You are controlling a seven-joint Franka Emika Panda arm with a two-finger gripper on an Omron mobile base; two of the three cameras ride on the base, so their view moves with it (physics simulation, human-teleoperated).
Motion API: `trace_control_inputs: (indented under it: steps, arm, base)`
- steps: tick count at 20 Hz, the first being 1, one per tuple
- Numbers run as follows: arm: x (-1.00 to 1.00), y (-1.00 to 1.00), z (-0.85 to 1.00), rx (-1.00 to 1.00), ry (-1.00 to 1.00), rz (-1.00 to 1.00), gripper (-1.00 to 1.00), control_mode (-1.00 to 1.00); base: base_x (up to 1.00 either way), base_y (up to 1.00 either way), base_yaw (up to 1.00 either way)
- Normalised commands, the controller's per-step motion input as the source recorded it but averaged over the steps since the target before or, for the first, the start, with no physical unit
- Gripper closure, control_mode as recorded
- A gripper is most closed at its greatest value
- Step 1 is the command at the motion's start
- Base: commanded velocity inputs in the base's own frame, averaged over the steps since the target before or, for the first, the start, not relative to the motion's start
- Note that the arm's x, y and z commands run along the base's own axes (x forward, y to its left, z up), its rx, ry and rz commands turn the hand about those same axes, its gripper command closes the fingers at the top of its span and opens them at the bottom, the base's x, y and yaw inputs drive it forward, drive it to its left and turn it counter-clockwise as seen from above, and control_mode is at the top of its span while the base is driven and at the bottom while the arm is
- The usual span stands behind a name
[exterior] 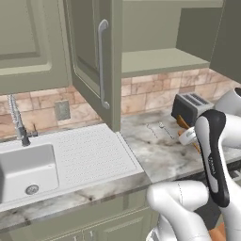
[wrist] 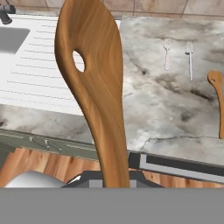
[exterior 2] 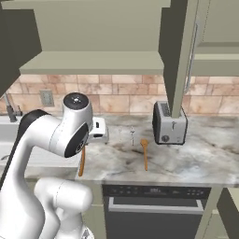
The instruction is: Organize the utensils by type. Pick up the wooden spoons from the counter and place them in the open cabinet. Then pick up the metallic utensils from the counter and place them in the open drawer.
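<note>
The arm (exterior 2: 56,140) is glossy white with rounded, bulbous link shells, black bands and covers at the joints, a round grey-and-black cap on one joint, and faint lettering along one black cover.

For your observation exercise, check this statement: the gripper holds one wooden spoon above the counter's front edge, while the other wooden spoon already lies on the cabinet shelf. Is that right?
Not quite. The gripper does hold one wooden spoon, but the other wooden spoon lies on the counter near the toaster, not on the cabinet shelf. The right base view shows it.
</note>
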Motion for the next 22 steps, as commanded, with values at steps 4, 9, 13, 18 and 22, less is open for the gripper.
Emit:
trace_control_inputs:
  steps: [4,9,13,18,22]
  arm:
    - [0.0,0.0,0.0,0.0,0.0,0.0,1.0,1.0]
    - [0.0,0.0,0.0,0.0,0.0,0.0,1.0,1.0]
    - [0.0,0.0,0.0,0.0,0.0,0.0,1.0,1.0]
    - [0.0,0.0,0.0,0.0,0.0,0.0,1.0,1.0]
    - [0.0,0.0,0.0,0.0,0.0,0.0,1.0,1.0]
  base:
    - [0.0,0.0,0.0]
    - [0.07,0.01,0.0]
    - [0.22,0.0,0.0]
    - [0.32,0.0,0.0]
    - [0.01,0.0,0.0]
